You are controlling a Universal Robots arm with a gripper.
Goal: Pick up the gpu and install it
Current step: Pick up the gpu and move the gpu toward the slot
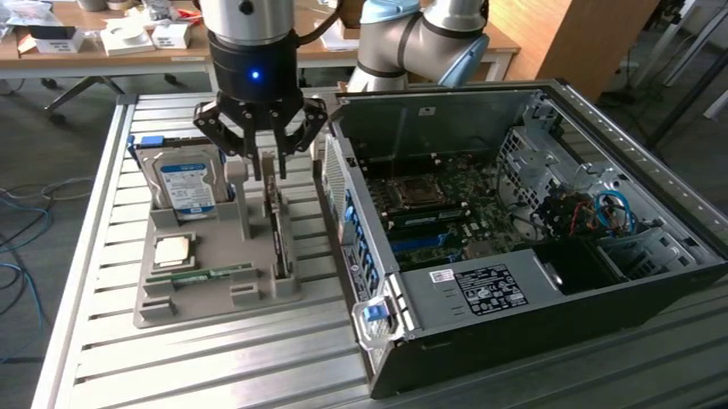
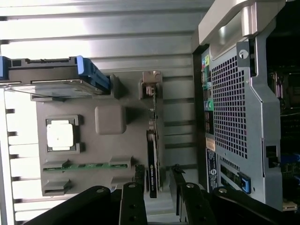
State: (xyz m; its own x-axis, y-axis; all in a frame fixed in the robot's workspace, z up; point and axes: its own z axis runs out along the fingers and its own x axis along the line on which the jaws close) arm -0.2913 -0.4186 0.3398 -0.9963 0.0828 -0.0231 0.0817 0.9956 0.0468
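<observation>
Exterior view
Jaws: held partly open with nothing gripped, hung straight down from the arm (image 1: 252, 51) over the grey holder (image 1: 187, 307); the dark fingers (image 1: 241, 141) are seen close above the top edge of the gpu (image 1: 276, 230).
Gpu: stood on its long edge in a slot of the holder, on the side nearest the computer case (image 1: 546, 319).
Hard drive (image 1: 186, 183): stood upright in the holder, to the exterior view's left of the gpu.
Processor chip (image 1: 173, 249): laid flat in a recess near the hard drive.
Memory stick (image 1: 205, 274): stood on its long edge just beside the processor chip.
Computer case: laid on its side with the panel off and the board exposed, at the exterior view's right of the holder.
Counter (image 1: 170, 366): slatted metal, on which holder and case are carried.

Wrist view
Jaws: open and empty; one of the fingers (image 2: 132, 197) is seen on each side of the gpu (image 2: 152, 164), with a gap left on both sides.
Gpu: seen edge-on in its slot, its silvery bracket (image 2: 151, 86) at the far end from the fingers.
Holder (image 2: 126, 140): set between the counter (image 2: 93, 33) slats and the case (image 2: 234, 108).
</observation>
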